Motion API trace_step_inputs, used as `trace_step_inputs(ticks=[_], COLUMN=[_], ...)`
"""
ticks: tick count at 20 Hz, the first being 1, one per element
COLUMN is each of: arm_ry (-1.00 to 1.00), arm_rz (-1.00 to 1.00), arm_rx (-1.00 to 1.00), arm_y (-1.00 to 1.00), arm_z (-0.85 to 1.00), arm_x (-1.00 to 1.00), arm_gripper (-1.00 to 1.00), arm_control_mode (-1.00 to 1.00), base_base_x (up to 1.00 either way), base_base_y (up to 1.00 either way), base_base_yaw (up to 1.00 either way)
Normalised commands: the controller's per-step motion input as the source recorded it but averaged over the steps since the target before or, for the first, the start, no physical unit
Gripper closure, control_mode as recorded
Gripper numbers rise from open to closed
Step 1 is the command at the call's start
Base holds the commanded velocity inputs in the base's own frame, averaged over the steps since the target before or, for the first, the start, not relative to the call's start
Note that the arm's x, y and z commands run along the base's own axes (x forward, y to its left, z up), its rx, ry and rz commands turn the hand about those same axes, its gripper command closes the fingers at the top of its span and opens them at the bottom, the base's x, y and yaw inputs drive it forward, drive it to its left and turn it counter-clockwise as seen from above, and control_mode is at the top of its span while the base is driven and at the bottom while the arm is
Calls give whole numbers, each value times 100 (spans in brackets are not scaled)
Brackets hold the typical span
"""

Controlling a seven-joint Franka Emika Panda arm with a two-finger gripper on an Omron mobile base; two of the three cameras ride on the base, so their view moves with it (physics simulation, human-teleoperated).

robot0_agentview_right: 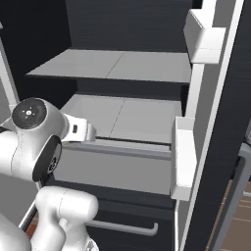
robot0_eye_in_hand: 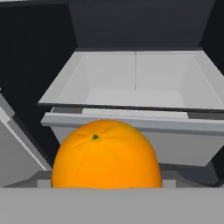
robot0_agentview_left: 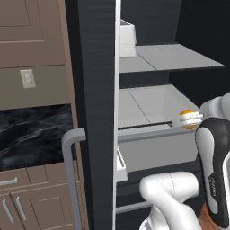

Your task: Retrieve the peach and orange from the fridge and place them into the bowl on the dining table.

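The orange (robot0_eye_in_hand: 106, 155) sits large and close at the bottom of the hand view, its stem dimple turned up toward the camera, and in the left base view it shows as a bright spot at the end of the arm, pinched within the gripper (robot0_agentview_left: 190, 120) just in front of the fridge's (robot0_agentview_left: 96, 67) middle shelf; the claw looks closed around the fruit, the jaws standing wide because the ball itself is wide, so I judge it held rather than merely approached; the fingertips themselves are hidden behind the fruit in the hand view; beyond the orange lies a grey-white drawer tray (robot0_eye_in_hand: 135, 83), bare inside, with a flat shelf (robot0_agentview_right: 117, 66) above it; the fridge door stands swung open at the left of the left base view, its grey bar handle (robot0_agentview_left: 69, 170) hanging near the brown cabinets (robot0_agentview_left: 31, 31), which gives the arm room to reach in; door bins (robot0_agentview_right: 203, 41) line the other open door in the right base view; the next step is probably to draw the orange out and carry it to the bowl.
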Motion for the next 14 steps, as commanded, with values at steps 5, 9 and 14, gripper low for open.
trace_step_inputs(ticks=[5,9,14], arm_ry=[0,0,0], arm_rz=[0,0,0], arm_rx=[0,0,0], arm_y=[0,0,0], arm_z=[0,0,0], arm_x=[-85,-85,0], arm_gripper=[100,100,100], arm_control_mode=[-100,-100,100], base_base_x=[0,0,-100], base_base_y=[0,0,0], base_base_yaw=[0,0,0])
